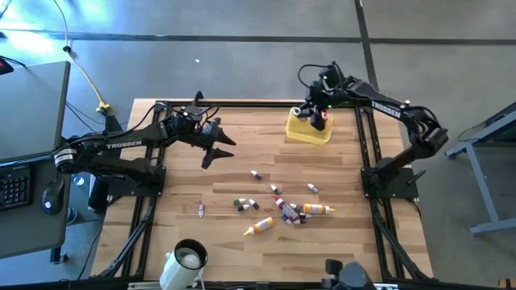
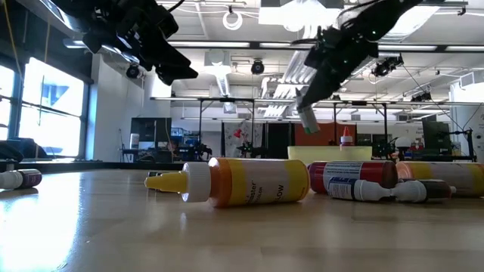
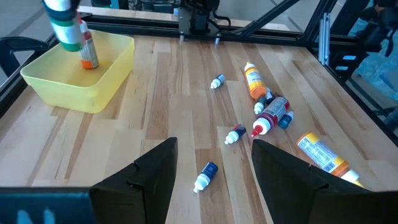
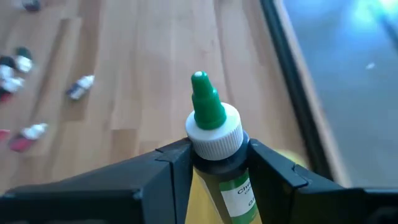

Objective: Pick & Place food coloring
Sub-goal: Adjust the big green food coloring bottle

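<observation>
My right gripper (image 1: 316, 109) hangs over the yellow tray (image 1: 300, 131) at the table's far right and is shut on a green food coloring bottle (image 4: 214, 127) with a white cap and green tip. A red-orange bottle (image 3: 89, 52) stands upright in the tray (image 3: 74, 84). The other food coloring bottles lie on their sides on the wood around the table's middle (image 1: 290, 211), among them two larger yellow ones (image 1: 260, 226) (image 1: 317, 209). My left gripper (image 1: 216, 151) hovers open above the table's left half, away from every bottle. My right gripper pinches the green bottle between its two fingers at the neck just under the white cap (image 4: 217, 163). The capped end sticks out past the fingertips, and the body hangs down below the fingers. The bottle (image 2: 308, 118) is lifted clear, tilted, above the tray.
A white mug (image 1: 189, 258) lies at the table's near left edge. Dark frame rails run along the table's sides (image 1: 367, 145). One small bottle (image 1: 201, 211) lies apart toward the left. Bare wood shows between the tray and the scattered bottles.
</observation>
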Action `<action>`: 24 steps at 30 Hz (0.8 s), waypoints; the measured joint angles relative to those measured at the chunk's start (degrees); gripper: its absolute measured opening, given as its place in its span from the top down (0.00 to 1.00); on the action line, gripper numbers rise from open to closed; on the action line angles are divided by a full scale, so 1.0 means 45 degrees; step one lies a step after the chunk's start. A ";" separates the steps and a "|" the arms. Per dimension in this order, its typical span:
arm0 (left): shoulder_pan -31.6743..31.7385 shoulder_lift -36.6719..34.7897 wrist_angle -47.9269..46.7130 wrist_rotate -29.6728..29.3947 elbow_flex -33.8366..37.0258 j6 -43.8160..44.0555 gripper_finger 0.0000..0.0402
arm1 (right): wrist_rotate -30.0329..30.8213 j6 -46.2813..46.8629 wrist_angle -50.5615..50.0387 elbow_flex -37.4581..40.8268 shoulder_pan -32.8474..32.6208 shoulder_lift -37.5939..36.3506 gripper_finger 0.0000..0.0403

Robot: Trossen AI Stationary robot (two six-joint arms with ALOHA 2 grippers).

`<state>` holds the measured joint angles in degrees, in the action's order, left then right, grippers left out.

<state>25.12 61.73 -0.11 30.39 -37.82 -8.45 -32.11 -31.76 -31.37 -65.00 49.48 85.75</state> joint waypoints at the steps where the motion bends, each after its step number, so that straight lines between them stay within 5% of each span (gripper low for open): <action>1: -0.0003 0.0000 0.0000 -0.0001 0.0000 0.0001 0.49 | -0.0114 0.0070 -0.0001 0.0326 0.0153 -0.0154 0.69; 11: -0.0005 0.0000 0.0002 -0.0001 0.0000 0.0001 0.49 | 0.0024 0.1815 0.5752 0.5365 0.0792 -0.2277 0.69; 15: -0.0005 0.0000 0.0002 0.0001 0.0000 -0.0004 0.49 | 0.1159 0.3126 0.8377 0.7369 0.0940 -0.3008 0.69; 24: 0.0000 0.0000 0.0002 0.0001 0.0000 -0.0004 0.49 | 0.2187 0.4002 0.9379 0.9657 0.0950 -0.5085 0.68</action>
<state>25.12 61.73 -0.10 30.39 -37.82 -8.47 -22.27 -13.75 10.84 -21.54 53.76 62.87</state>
